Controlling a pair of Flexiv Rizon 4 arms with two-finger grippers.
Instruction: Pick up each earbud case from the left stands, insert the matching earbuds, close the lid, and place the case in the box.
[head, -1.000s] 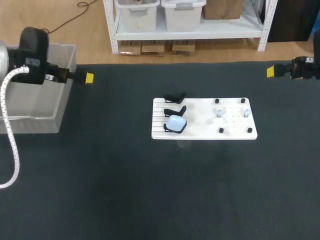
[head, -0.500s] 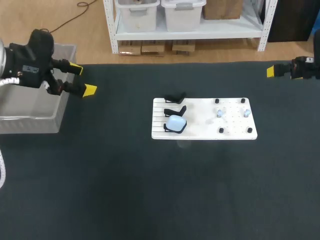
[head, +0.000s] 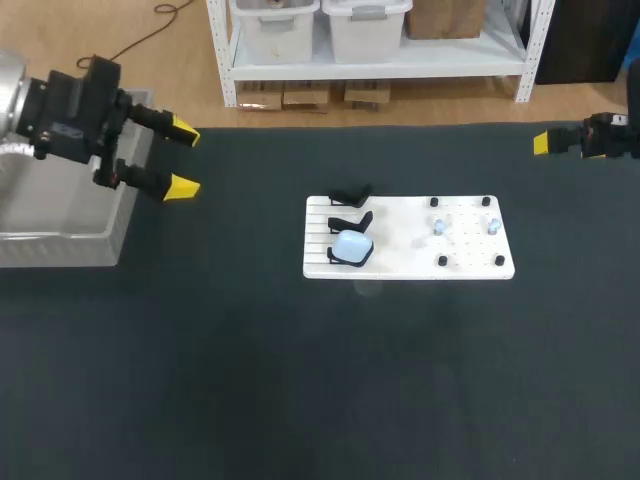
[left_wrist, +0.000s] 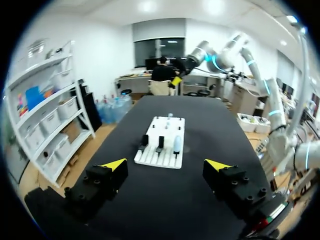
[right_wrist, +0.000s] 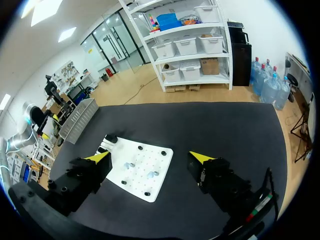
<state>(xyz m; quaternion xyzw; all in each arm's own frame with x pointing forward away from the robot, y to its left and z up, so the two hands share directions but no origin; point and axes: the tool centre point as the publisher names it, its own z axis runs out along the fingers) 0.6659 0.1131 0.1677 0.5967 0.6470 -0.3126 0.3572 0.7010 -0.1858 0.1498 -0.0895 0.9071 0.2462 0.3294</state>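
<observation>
A: Locating the case (head: 352, 245) first?

B: Spotting it, pale blue, leaning on the one of three black stands (head: 352, 220) nearest the robot, at the end of the white board (head: 410, 255) facing the left arm. Seeing nothing on the other two.

A: Lying which way from the left pincer (head: 183, 159)?

B: Sitting ahead of it and well apart, across open counter (head: 250, 380). Holding nothing there, with the fingers standing wide apart, just beside the grey box (head: 60, 250).

A: And reading the long axis how?

B: Taking the board as running crosswise between the two arms, stands end toward the left arm, earbuds (head: 438, 226) end toward the right. Judging the case as propped up on edge rather than lying flat, though not making out the tilt exactly.

A: Favouring which arm, then?

B: Leaning toward the left, judging by the stands end pointing its way. Finding the right pincer (right_wrist: 150, 157) also spread apart and holding nothing, hanging at the far right corner, well apart from the board, with the earbuds end the closer one to it.

A: Worrying about room?

B: Hardly. Seeing dark, flat counter all round the board and nothing between the left pincer and the case. Watching only for the neighbouring stand when closing in.
</observation>
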